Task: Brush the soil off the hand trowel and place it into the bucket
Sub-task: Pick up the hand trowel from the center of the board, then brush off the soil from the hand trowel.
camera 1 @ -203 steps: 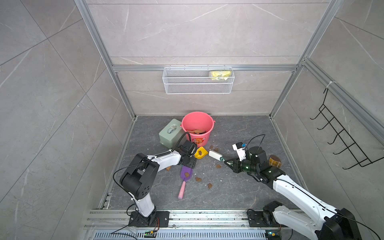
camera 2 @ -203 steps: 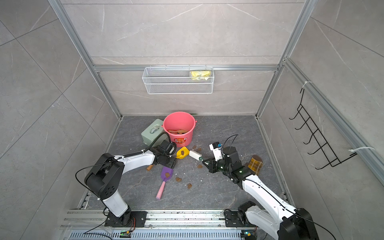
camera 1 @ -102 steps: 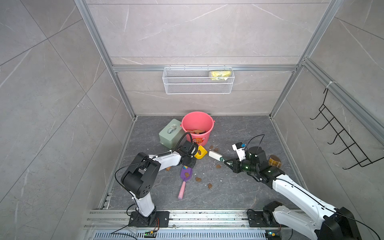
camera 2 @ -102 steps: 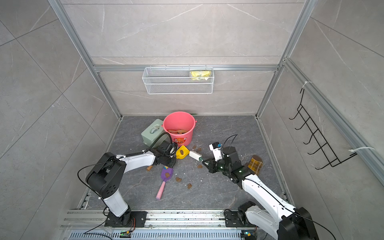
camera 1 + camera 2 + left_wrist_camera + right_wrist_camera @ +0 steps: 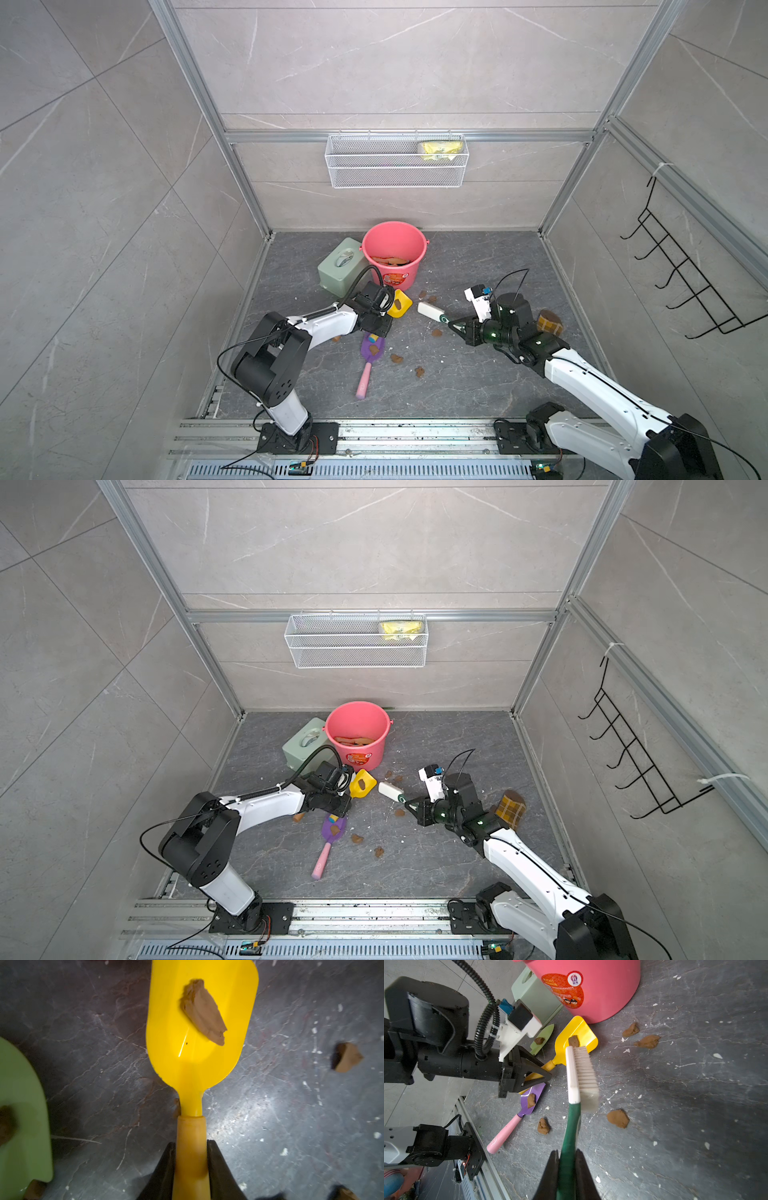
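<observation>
Within the last second the left hand [image 5: 191, 1145] has been closing from a wide spread. It is now pinching the handle [image 5: 191, 1167] of the yellow trowel [image 5: 170, 1028], with its 2 black fingers [image 5: 164, 1167] pressing on either side of the shaft. This probably means the reach-and-grasp step is ending and the trowel is becoming steady enough to be brushed.

1 brown lump [image 5: 202, 1012] of soil is sitting on the blade, so no cleaning is showing yet. The trowel is lying low over the dark surface [image 5: 695, 1105], with its blade just beside the base of the pink bucket [image 5: 608, 991] and outside it. Whether the blade is touching the surface I cannot tell.

The right hand [image 5: 566, 1153] is staying pressed together on the green handle of the brush [image 5: 574, 1076]. It is holding the white bristle head near the blade's edge. In a top view the brush [image 5: 430, 311] is sitting just beside the blade, apparently apart from it. More lumps are lying loose on the surface, and 1 is resting on a purple trowel [image 5: 371, 349] nearby.
</observation>
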### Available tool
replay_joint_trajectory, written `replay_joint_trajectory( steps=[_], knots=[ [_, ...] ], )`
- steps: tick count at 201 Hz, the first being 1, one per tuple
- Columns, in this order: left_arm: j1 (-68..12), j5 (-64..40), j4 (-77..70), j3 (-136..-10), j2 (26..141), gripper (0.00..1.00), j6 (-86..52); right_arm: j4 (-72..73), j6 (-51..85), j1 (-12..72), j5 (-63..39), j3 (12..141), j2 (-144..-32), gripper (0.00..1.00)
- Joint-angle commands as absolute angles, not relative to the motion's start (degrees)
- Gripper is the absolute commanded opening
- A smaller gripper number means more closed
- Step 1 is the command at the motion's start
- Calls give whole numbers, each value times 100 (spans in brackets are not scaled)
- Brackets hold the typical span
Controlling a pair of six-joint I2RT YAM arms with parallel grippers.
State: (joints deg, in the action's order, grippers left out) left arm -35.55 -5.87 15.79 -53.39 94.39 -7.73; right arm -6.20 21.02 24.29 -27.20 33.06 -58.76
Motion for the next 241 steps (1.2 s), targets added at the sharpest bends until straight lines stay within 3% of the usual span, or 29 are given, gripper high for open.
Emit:
replay_joint_trajectory(
  steps=[1, 62, 112, 188, 241],
  knots=[
    [-3568, -1380, 1917, -5520, 9143, 0, -958, -740, 2102, 2418, -2620, 3483, -5719, 0],
    [-3568, -2353, 2826, -5911, 8888, 0, -1740, -1074, 2516, 1711, -3556, 3627, -5139, 0],
    [-3572, -2966, 2729, -5862, 8299, 0, -2310, 619, 4030, 1661, -5027, 3141, -5133, 0],
    [-3678, -3241, 2692, -5933, 8138, 0, -2459, 1020, 4197, 2164, -5001, 2947, -5741, 0],
    [-3676, -3522, 2684, -5966, 8095, 0, -2492, -6, 3316, 1710, -4735, 3333, -6045, 0]
  ],
)
